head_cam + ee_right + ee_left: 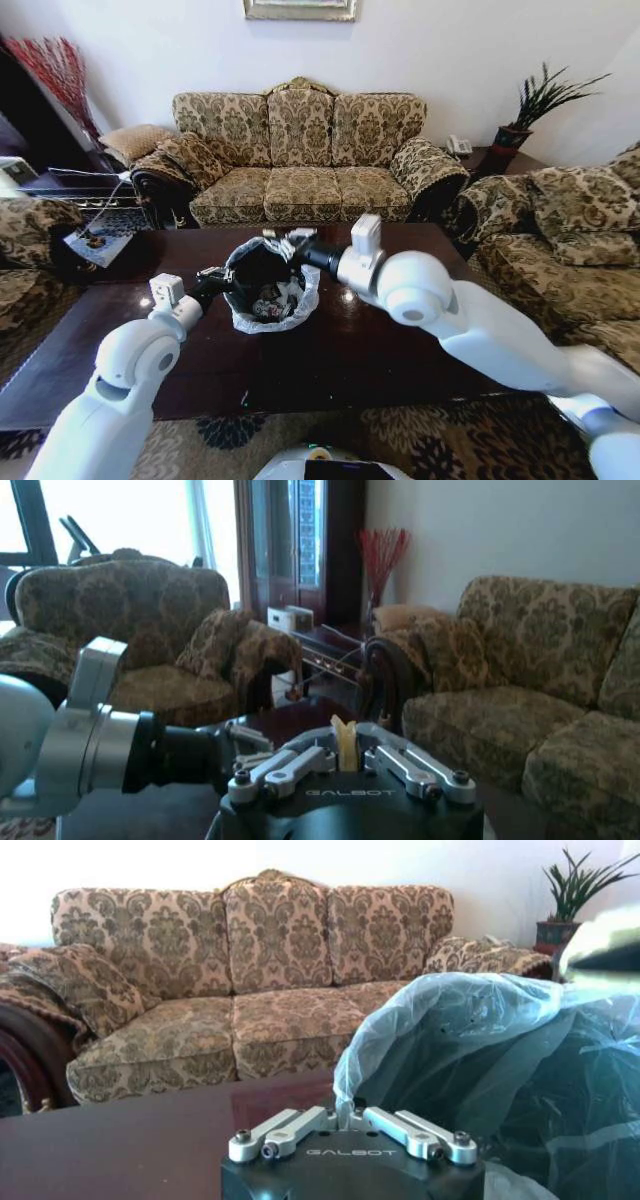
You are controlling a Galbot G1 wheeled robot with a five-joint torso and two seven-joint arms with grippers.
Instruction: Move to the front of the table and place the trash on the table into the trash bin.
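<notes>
Head view gives us the whole layout: the table (400,350), dark and glossy, stretches across in front of us, and on it, a little left of centre, stands the trash bin (268,285) with its pale liner ruffled over the rim. We can see litter lying inside the bin, light scraps against the black, so the trash (270,300) is at least partly in already; on the bare wood around the bin we make out no bottle, cup or tissue, though a small green fleck near the front edge is too small to name.

Our left gripper (212,284) sits at the bin's left side, and in the left wrist view the liner (480,1065) rises just beyond it. The fingers appear drawn together on the bag's edge, so we read it as pinching the liner to steady the bin.

Our right gripper (292,243) hangs over the far rim of the bin. In the right wrist view its fingers are closed on a thin pale-yellow strip (345,746), standing upright between them; what kind of scrap it is we cannot tell.

We judge that we are at the drop step for this piece: carried to the bin, not yet let go. The next move calls for the strip to be over the opening, inside the liner's ruffle, before the right fingers part, while the left holds the bag.
</notes>
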